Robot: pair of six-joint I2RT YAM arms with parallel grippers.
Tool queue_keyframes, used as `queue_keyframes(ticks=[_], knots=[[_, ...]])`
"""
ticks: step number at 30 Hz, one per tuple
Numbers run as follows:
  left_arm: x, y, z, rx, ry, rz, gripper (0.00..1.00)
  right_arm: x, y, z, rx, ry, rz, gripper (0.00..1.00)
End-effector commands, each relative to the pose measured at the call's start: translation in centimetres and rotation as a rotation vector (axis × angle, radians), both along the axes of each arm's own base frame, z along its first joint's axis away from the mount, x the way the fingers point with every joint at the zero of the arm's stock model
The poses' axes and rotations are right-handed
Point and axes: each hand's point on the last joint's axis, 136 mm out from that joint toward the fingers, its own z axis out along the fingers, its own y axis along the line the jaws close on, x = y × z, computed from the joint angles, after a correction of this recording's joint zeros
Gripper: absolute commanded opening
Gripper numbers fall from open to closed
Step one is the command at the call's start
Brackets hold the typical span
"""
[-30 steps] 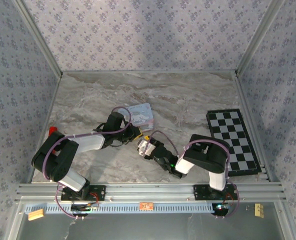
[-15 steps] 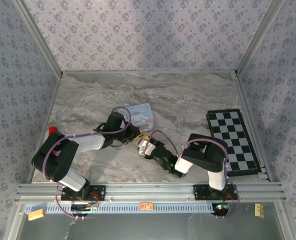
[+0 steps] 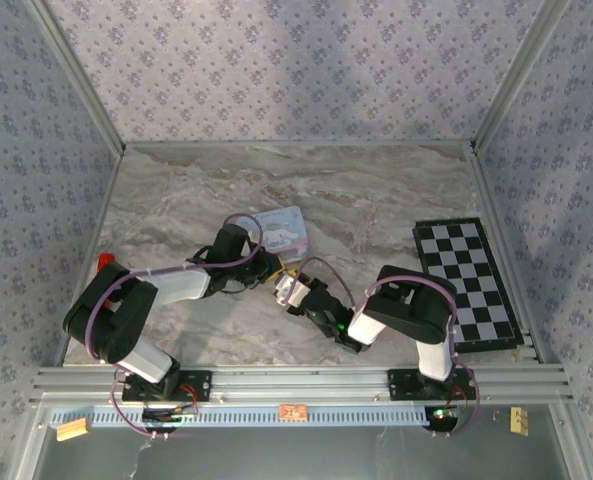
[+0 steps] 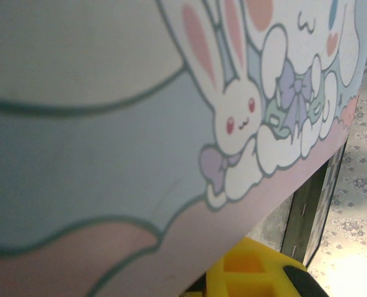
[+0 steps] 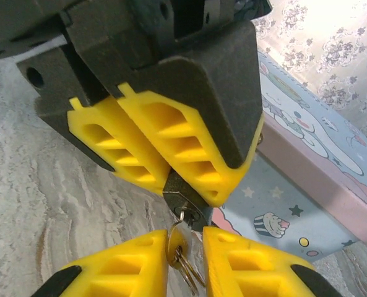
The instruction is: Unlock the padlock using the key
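The black padlock (image 5: 184,199) is clamped between the yellow fingers (image 5: 189,154) of my left gripper (image 5: 189,192), its keyhole end sticking out. The key (image 5: 181,238) is in the keyhole, with a ring hanging below it. My right gripper (image 5: 186,241) has a finger on each side of the key's head. The head lies against the left finger and a narrow gap shows on the right. In the top view the left gripper (image 3: 274,268) and right gripper (image 3: 285,288) meet tip to tip at the table's middle.
The pale blue cartoon-printed tin (image 3: 281,228) lies just behind the grippers, very close to the left wrist camera (image 4: 140,124). A folded chessboard (image 3: 466,280) lies at the right. A small red object (image 3: 104,262) sits by the left wall.
My right gripper has crept a little to the left, closer to the left gripper. The left arm and the tin have stayed put.
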Motion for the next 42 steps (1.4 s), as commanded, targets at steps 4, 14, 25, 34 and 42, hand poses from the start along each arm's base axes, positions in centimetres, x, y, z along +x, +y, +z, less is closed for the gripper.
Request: queue_keyframes(ticks=[4,14,25,34,42], knots=[[-0.2,-0.9,1.6,-0.042,-0.035,-0.029,0.00,0.7,-0.3,-0.8,-0.008,0.017,-0.045,0.21],[-0.3,-0.9,1.5,-0.045,-0.031,-0.031,0.00,0.8,0.0,-0.3,0.069,0.070,-0.060,0.17],[-0.4,-1.3,1.5,-0.055,-0.033,-0.040,0.00,0.9,0.1,-0.1,0.133,0.122,-0.088,0.13],[-0.4,-1.3,1.4,-0.057,-0.039,-0.037,0.00,1.2,-0.3,1.6,0.293,0.254,-0.110,0.12],[-0.3,-1.3,1.5,-0.063,-0.045,-0.035,0.00,1.6,-0.3,2.1,0.418,0.413,-0.123,0.11]])
